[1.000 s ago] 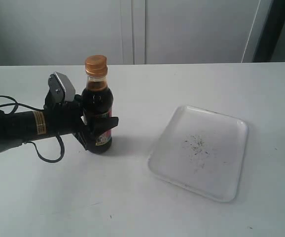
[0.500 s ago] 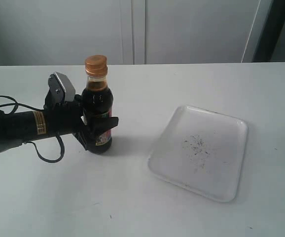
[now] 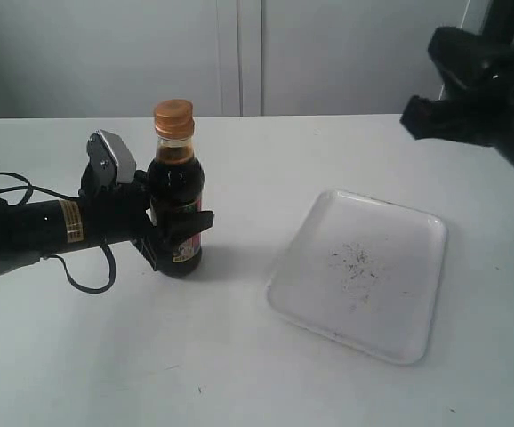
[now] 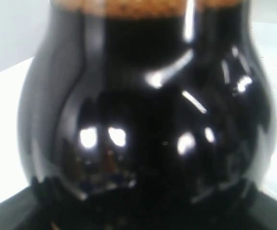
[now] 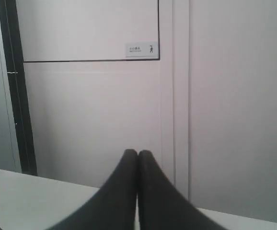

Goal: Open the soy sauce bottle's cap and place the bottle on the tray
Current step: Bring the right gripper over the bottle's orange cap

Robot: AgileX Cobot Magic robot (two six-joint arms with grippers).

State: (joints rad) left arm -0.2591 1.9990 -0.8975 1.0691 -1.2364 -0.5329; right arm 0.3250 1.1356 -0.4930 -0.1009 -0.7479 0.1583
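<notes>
Exterior and left wrist views show one tray [image 3: 359, 274]; left pincer [image 3: 179, 233] clamps one soy sauce bottle [image 3: 176, 200]; right pincer [image 5: 138, 160] closed, empty.

White table [image 3: 266, 374]: bears upright soy sauce bottle [image 3: 176, 200] at left; white tray [image 3: 360, 272] at right, well apart.

black left arm [image 3: 26, 231] with yellow label, grey wrist camera [image 3: 113, 157], looping black cable [image 3: 84, 276]
</notes>
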